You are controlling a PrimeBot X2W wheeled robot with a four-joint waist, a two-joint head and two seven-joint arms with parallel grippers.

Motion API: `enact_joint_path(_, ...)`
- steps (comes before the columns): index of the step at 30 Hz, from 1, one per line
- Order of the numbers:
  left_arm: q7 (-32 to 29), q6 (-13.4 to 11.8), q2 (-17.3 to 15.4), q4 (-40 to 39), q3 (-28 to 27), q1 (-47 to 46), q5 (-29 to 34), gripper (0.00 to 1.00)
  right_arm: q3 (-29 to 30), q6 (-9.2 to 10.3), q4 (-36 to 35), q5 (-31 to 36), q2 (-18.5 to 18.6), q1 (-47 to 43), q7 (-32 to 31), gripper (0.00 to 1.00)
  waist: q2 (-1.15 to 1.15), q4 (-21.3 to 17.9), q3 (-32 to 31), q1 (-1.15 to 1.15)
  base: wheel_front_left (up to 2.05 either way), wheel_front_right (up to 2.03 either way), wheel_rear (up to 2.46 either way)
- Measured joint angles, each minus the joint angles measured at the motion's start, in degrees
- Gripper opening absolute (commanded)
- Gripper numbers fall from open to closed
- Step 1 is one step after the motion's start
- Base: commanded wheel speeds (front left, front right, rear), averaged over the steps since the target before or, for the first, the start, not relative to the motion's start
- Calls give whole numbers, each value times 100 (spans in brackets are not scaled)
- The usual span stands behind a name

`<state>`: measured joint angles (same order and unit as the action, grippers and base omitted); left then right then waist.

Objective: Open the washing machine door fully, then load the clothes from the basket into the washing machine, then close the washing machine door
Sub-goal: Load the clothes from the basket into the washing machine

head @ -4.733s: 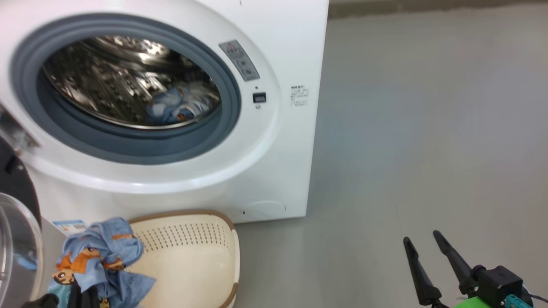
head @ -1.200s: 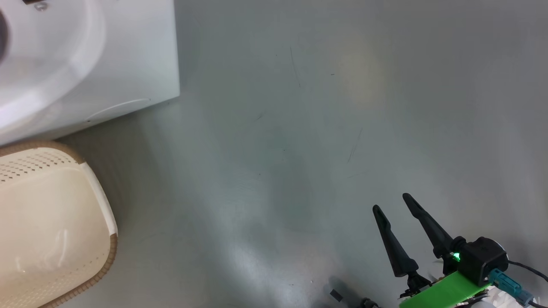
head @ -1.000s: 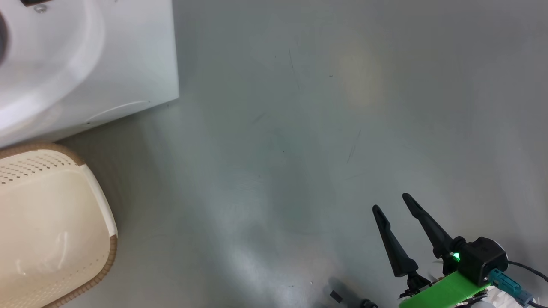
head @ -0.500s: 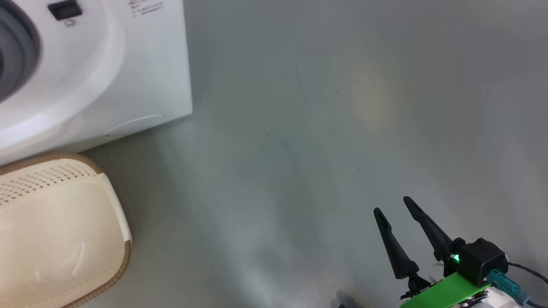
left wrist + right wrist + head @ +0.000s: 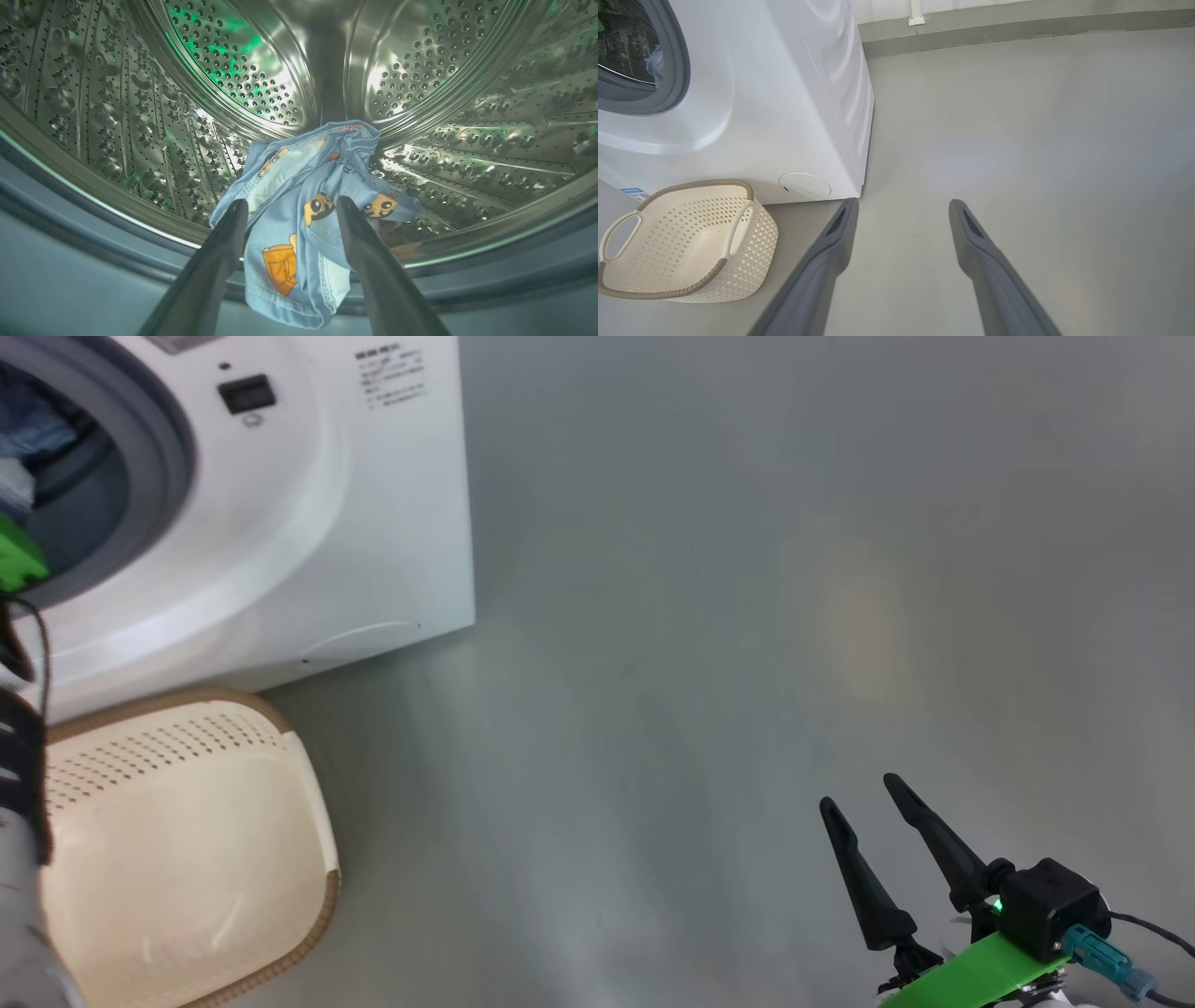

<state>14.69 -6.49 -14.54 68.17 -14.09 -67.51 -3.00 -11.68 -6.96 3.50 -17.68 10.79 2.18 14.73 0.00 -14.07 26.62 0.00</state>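
Note:
The white washing machine (image 5: pixel 373 523) stands at the upper left, its grey gasket (image 5: pixel 173 457) ringing the open mouth. My left gripper (image 5: pixel 292 204) is open at the steel drum (image 5: pixel 420 70). A blue garment with orange figures (image 5: pixel 299 186) lies between and beyond its fingers, draped over the drum's front lip onto the gasket (image 5: pixel 70 280). More blue clothes (image 5: pixel 37 425) show inside the mouth. The cream basket (image 5: pixel 187 831) sits on the floor before the washer with nothing in it. My right gripper (image 5: pixel 859 795) hangs open over bare floor, far right of the basket (image 5: pixel 682 242). The door is out of view.
My left forearm (image 5: pixel 19 775) runs along the left edge beside the basket. The washer's round flap (image 5: pixel 804 185) and blue sticker (image 5: pixel 630 191) sit low on its front. Grey floor (image 5: pixel 747 616) stretches to the right, ending at a wall skirting (image 5: pixel 1017 28).
The head camera has swung, so washer and basket slid right and down in the picture. The blue garment held over the basket earlier now lies at the drum mouth. The right gripper has moved lower.

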Motion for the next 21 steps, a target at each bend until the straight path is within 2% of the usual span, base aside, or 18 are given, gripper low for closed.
enact_joint_path(8, 0, 104, 449, -420, -8, 708, -200, 100, 19, 0, 135, -8, 2, 20, 0, 100, 0, 210, -463, 0, 0, 0, 0)
enact_joint_path(21, 0, 625, 1062, -1566, 196, 1610, -248, 100, 149, 0, 147, -3, 64, 176, 0, 100, 0, 717, -815, 0, 0, 0, 0)
